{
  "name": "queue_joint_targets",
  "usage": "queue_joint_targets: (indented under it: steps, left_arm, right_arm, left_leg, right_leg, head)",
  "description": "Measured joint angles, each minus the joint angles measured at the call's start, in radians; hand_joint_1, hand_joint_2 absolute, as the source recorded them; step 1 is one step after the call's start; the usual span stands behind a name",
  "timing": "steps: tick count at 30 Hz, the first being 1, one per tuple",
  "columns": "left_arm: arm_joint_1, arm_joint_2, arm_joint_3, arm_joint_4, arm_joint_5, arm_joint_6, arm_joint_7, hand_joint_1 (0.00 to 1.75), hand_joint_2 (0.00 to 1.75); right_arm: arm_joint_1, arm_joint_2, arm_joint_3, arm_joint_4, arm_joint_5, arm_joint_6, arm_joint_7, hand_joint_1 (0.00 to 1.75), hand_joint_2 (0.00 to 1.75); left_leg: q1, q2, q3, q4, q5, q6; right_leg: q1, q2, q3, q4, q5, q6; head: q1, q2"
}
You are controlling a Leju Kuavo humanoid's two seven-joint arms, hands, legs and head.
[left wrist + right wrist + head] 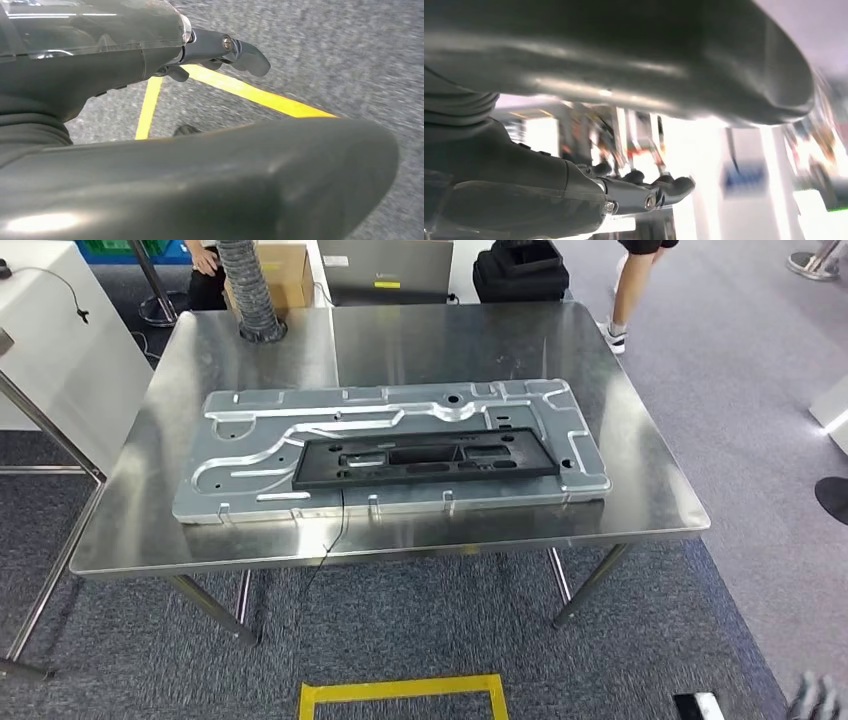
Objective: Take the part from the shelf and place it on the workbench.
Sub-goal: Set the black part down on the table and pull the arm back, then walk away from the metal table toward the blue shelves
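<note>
From the head, the black part (425, 458) lies flat on a grey metal plate (250, 440) on the steel workbench (480, 340), well apart from the right hand (815, 700), whose fingertips peek in low. The left wrist shows the left hand (220, 50) empty, fingers extended over yellow floor tape (250, 92). The right wrist shows fingers (669, 187) loosely apart, nothing held, before blurred bright shelving.

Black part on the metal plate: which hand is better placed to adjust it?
Probably the right. The right hand shows at the head view's lower right corner, empty; the left hand hangs over the yellow floor tape. The black part lies far from both.
</note>
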Motion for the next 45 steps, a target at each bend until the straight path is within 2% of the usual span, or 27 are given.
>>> queue_joint_targets:
  steps: [2,4,6,7,10,12,14,15,16,17,19,21,23,25,26,29,30,31,32,34,36,37,38,40,42,44,45]
  left_arm:
    - [0.001,-0.003,0.000,0.000,0.001,0.000,0.007,0.00,0.00]
    - [0.001,-0.007,0.001,0.000,0.003,0.000,0.011,0.00,0.00]
    - [-0.001,-0.013,0.001,0.000,0.002,0.000,0.013,0.00,0.00]
    - [-0.002,-0.016,0.001,0.000,0.001,0.000,0.014,0.00,0.00]
    - [0.000,-0.019,0.001,0.000,-0.006,0.000,0.014,0.00,0.00]
    - [0.003,-0.021,0.001,0.000,-0.014,0.000,0.015,0.00,0.00]
    - [0.003,-0.022,0.001,0.000,-0.024,0.000,0.015,0.00,0.00]
    - [0.002,-0.022,0.000,0.000,-0.030,-0.001,0.015,0.00,0.00]
    - [0.002,-0.022,-0.001,0.000,-0.037,-0.002,0.016,0.00,0.00]
    - [0.002,-0.022,-0.003,0.000,-0.043,-0.003,0.017,0.00,0.00]
    - [-0.001,-0.022,-0.007,0.000,-0.054,-0.006,0.021,0.00,0.00]
    - [-0.006,-0.022,-0.011,0.000,-0.065,-0.008,0.026,0.00,0.00]
    - [-0.009,-0.023,-0.017,0.000,-0.077,-0.011,0.029,0.00,0.00]
    - [-0.008,-0.025,-0.025,0.001,-0.088,-0.016,0.030,0.00,0.00]
    - [-0.008,-0.026,-0.029,0.001,-0.092,-0.019,0.029,0.00,0.00]
    - [-0.008,-0.028,-0.037,0.002,-0.101,-0.024,0.024,0.00,0.00]
    - [-0.007,-0.029,-0.039,0.002,-0.103,-0.025,0.023,0.00,0.00]
    - [-0.007,-0.029,-0.042,0.002,-0.106,-0.025,0.022,0.00,0.00]
    - [-0.007,-0.029,-0.045,0.002,-0.108,-0.026,0.021,0.00,0.00]
    - [-0.007,-0.029,-0.051,0.002,-0.112,-0.026,0.019,0.00,0.00]
    - [-0.007,-0.031,-0.055,0.002,-0.114,-0.026,0.019,0.00,0.00]
    - [-0.007,-0.031,-0.056,0.002,-0.114,-0.026,0.019,0.00,0.00]
    - [-0.008,-0.031,-0.057,0.002,-0.115,-0.026,0.019,0.00,0.00]
    - [-0.008,-0.031,-0.058,0.002,-0.115,-0.025,0.020,0.00,0.00]
    - [-0.006,-0.031,-0.058,0.002,-0.115,-0.024,0.021,0.00,0.00]
    - [-0.004,-0.031,-0.058,0.002,-0.115,-0.024,0.023,0.00,0.00]
    - [-0.004,-0.031,-0.058,0.002,-0.116,-0.024,0.023,0.00,0.00]
  right_arm:
    - [-0.014,-0.015,-0.035,0.141,0.116,0.000,0.070,0.00,0.00]
    - [-0.029,-0.039,-0.045,0.288,0.176,0.016,0.167,0.00,0.00]
    - [-0.045,-0.067,-0.030,0.435,0.190,0.065,0.292,0.00,0.00]
    - [-0.052,-0.079,-0.016,0.501,0.193,0.103,0.357,0.00,0.00]
    - [-0.063,-0.098,0.025,0.644,0.192,0.239,0.508,0.00,0.00]
    - [-0.070,-0.103,0.044,0.710,0.192,0.333,0.584,0.00,0.00]
    - [-0.074,-0.106,0.070,0.761,0.193,0.422,0.653,0.00,0.00]
    - [-0.075,-0.107,0.084,0.780,0.194,0.459,0.685,0.00,0.00]
    - [-0.076,-0.108,0.099,0.796,0.194,0.487,0.714,0.00,0.00]
    - [-0.077,-0.108,0.114,0.810,0.194,0.509,0.740,0.00,0.00]
    - [-0.079,-0.106,0.137,0.831,0.191,0.528,0.774,0.00,0.00]
    - [-0.083,-0.101,0.151,0.845,0.180,0.523,0.788,0.00,0.00]
    - [-0.089,-0.097,0.154,0.855,0.160,0.504,0.776,0.00,0.00]
    - [-0.094,-0.095,0.154,0.862,0.147,0.482,0.741,0.00,0.00]
    - [-0.095,-0.094,0.154,0.865,0.144,0.472,0.718,0.00,0.00]
    - [-0.098,-0.091,0.155,0.874,0.144,0.448,0.659,0.00,0.00]
    - [-0.100,-0.091,0.157,0.876,0.150,0.444,0.649,0.00,0.00]
    - [-0.100,-0.091,0.161,0.878,0.159,0.442,0.642,0.00,0.00]
    - [-0.101,-0.091,0.167,0.881,0.169,0.441,0.640,0.00,0.00]
    - [-0.102,-0.091,0.179,0.884,0.185,0.444,0.646,0.00,0.00]
    - [-0.106,-0.090,0.190,0.887,0.193,0.457,0.663,0.00,0.00]
    - [-0.107,-0.090,0.196,0.888,0.194,0.466,0.674,0.00,0.00]
    - [-0.109,-0.090,0.202,0.890,0.194,0.478,0.688,0.00,0.00]
    - [-0.108,-0.090,0.212,0.894,0.194,0.499,0.713,0.00,0.00]
    - [-0.106,-0.090,0.223,0.897,0.194,0.517,0.736,0.00,0.00]
    - [-0.106,-0.090,0.230,0.898,0.194,0.526,0.750,0.00,0.00]
    - [-0.105,-0.091,0.232,0.898,0.194,0.528,0.752,0.00,0.00]
  left_leg:
    - [-0.001,0.002,-0.028,0.008,0.016,-0.003]
    - [0.000,0.003,-0.049,0.018,0.028,-0.008]
    - [-0.001,0.003,-0.058,0.023,0.039,-0.017]
    - [-0.001,0.003,-0.060,0.023,0.046,-0.023]
    - [-0.001,0.001,-0.068,0.027,0.052,-0.041]
    - [-0.001,-0.002,-0.094,0.088,-0.015,-0.051]
    - [0.002,-0.003,-0.129,0.216,-0.116,-0.056]
    - [0.002,-0.003,-0.139,0.276,-0.143,-0.058]
    - [0.003,-0.003,-0.135,0.310,-0.147,-0.059]
    - [0.003,-0.003,-0.114,0.308,-0.130,-0.059]
    - [0.003,-0.003,-0.019,0.199,-0.081,-0.054]
    - [0.000,-0.004,0.087,0.049,-0.076,-0.045]
    - [-0.005,-0.004,0.122,-0.016,-0.085,-0.035]
    - [-0.003,-0.001,0.106,-0.019,-0.070,-0.020]
    - [-0.002,0.002,0.094,-0.020,-0.058,-0.011]
    - [-0.001,0.006,0.048,-0.021,-0.021,0.003]
    - [-0.001,0.006,0.032,-0.020,-0.009,0.003]
    - [-0.002,0.007,0.015,-0.017,0.002,0.001]
    - [-0.001,0.007,-0.001,-0.013,0.013,-0.001]
    - [-0.001,0.007,-0.032,-0.001,0.031,-0.006]
    - [-0.002,0.007,-0.054,0.012,0.043,-0.015]
    - [-0.003,0.007,-0.060,0.016,0.050,-0.020]
    - [-0.003,0.008,-0.064,0.018,0.057,-0.026]
    - [-0.001,0.008,-0.069,0.020,0.066,-0.038]
    - [0.002,0.005,-0.089,0.063,0.014,-0.050]
    - [0.005,0.004,-0.127,0.179,-0.088,-0.059]
    - [0.007,0.004,-0.142,0.246,-0.124,-0.063]
  right_leg:
    - [0.000,0.000,0.040,0.009,0.026,0.000]
    - [0.001,0.000,0.144,-0.118,0.067,-0.006]
    - [0.007,0.000,0.231,-0.251,0.064,-0.018]
    - [0.010,0.000,0.247,-0.283,0.056,-0.025]
    - [0.012,-0.002,0.235,-0.298,0.079,-0.046]
    - [0.009,-0.005,0.214,-0.304,0.103,-0.059]
    - [0.011,-0.006,0.185,-0.301,0.124,-0.066]
    - [0.013,-0.007,0.170,-0.298,0.134,-0.067]
    - [0.014,-0.007,0.155,-0.295,0.143,-0.067]
    - [0.014,-0.007,0.140,-0.292,0.152,-0.066]
    - [0.015,-0.007,0.114,-0.283,0.169,-0.062]
    - [0.017,-0.006,0.096,-0.272,0.184,-0.054]
    - [0.019,-0.006,0.086,-0.267,0.200,-0.043]
    - [0.017,-0.003,0.077,-0.264,0.207,-0.032]
    - [0.016,-0.002,0.068,-0.248,0.184,-0.026]
    - [0.008,0.000,0.025,-0.094,0.033,-0.012]
    - [0.007,0.000,0.016,-0.032,0.001,-0.009]
    - [0.006,0.000,0.018,0.009,-0.004,-0.007]
    - [0.006,0.000,0.034,0.020,0.013,-0.006]
    - [0.005,0.000,0.120,-0.066,0.072,-0.007]
    - [0.007,0.000,0.226,-0.219,0.073,-0.015]
    - [0.010,0.000,0.258,-0.273,0.060,-0.020]
    - [0.013,0.000,0.271,-0.301,0.049,-0.026]
    - [0.014,-0.002,0.264,-0.309,0.057,-0.040]
    - [0.011,-0.006,0.246,-0.311,0.078,-0.057]
    - [0.012,-0.009,0.218,-0.310,0.100,-0.066]
    - [0.013,-0.009,0.202,-0.307,0.111,-0.067]
  head:
    - [0.000,0.000]
    - [0.000,0.000]
    - [0.000,0.000]
    - [0.000,0.000]
    - [0.000,0.000]
    - [0.000,0.000]
    - [0.000,0.000]
    - [0.000,0.000]
    - [0.000,0.000]
    - [0.000,0.000]
    - [0.000,0.000]
    - [0.000,0.000]
    - [0.000,0.000]
    - [0.000,0.000]
    - [0.000,0.000]
    - [0.000,0.000]
    - [0.000,0.000]
    - [0.000,0.000]
    - [0.000,0.000]
    - [0.000,0.000]
    - [0.000,0.000]
    - [0.000,0.000]
    - [0.000,0.000]
    - [0.000,0.000]
    - [0.000,0.000]
    - [0.000,0.000]
    - [0.000,0.000]
